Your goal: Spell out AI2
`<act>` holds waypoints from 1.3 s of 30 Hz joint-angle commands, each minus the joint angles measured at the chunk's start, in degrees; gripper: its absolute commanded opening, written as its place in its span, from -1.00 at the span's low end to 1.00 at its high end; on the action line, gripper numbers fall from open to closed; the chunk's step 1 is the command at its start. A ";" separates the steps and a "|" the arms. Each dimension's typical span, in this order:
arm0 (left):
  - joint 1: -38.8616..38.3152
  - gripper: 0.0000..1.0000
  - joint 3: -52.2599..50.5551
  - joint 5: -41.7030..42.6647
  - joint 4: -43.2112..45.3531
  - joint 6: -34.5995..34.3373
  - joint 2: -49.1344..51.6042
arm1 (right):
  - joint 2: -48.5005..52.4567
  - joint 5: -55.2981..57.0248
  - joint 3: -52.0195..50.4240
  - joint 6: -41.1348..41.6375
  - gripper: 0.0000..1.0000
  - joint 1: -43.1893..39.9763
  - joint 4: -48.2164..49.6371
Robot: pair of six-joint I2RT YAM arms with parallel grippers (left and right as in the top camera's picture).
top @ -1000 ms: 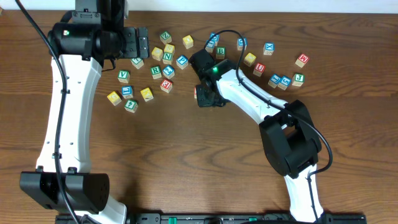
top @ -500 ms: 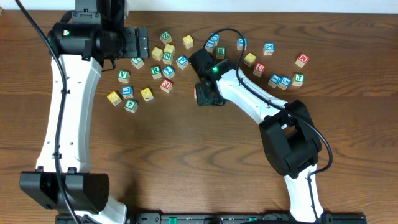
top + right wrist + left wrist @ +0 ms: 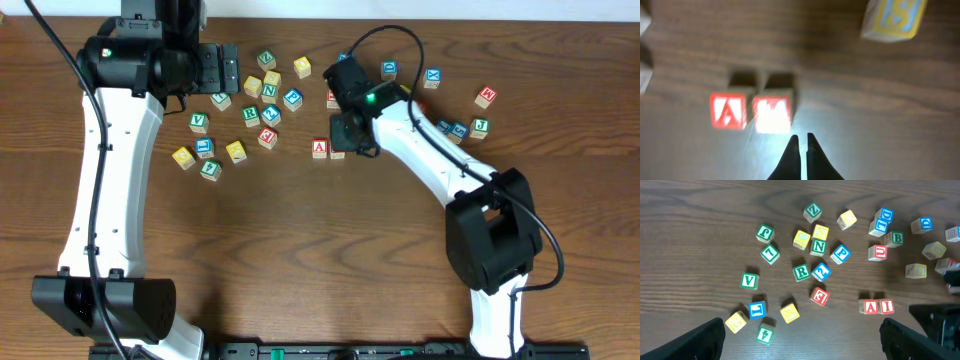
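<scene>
Dark wood-grain table (image 3: 300, 250), smooth, faint sheen, A cube (image 3: 320, 148) and I cube (image 3: 886, 306) pale bare wood, painted faces shiny, my right claw (image 3: 802, 136) matt black plastic, my arm shells (image 3: 430, 165) glossy white plastic.

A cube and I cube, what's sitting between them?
Nothing. In the left wrist view the A cube and I cube sit side by side, touching or nearly so.

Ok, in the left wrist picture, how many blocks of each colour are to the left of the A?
Green blocks: 7
Yellow blocks: 5
Blue blocks: 3
Red block: 1
Total: 16
</scene>
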 commanded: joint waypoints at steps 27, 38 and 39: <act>0.20 0.95 1.16 -0.57 -0.13 -0.07 -0.63 | 5.84 -0.50 -2.62 2.62 -0.97 0.31 5.40; 0.20 0.94 1.16 -0.55 -0.13 -0.07 -0.63 | 5.84 -0.59 -2.62 2.64 -0.95 1.25 5.42; 0.20 0.95 1.16 -0.57 -0.13 -0.07 -0.63 | 5.84 -0.59 -2.62 2.64 -0.95 1.27 5.42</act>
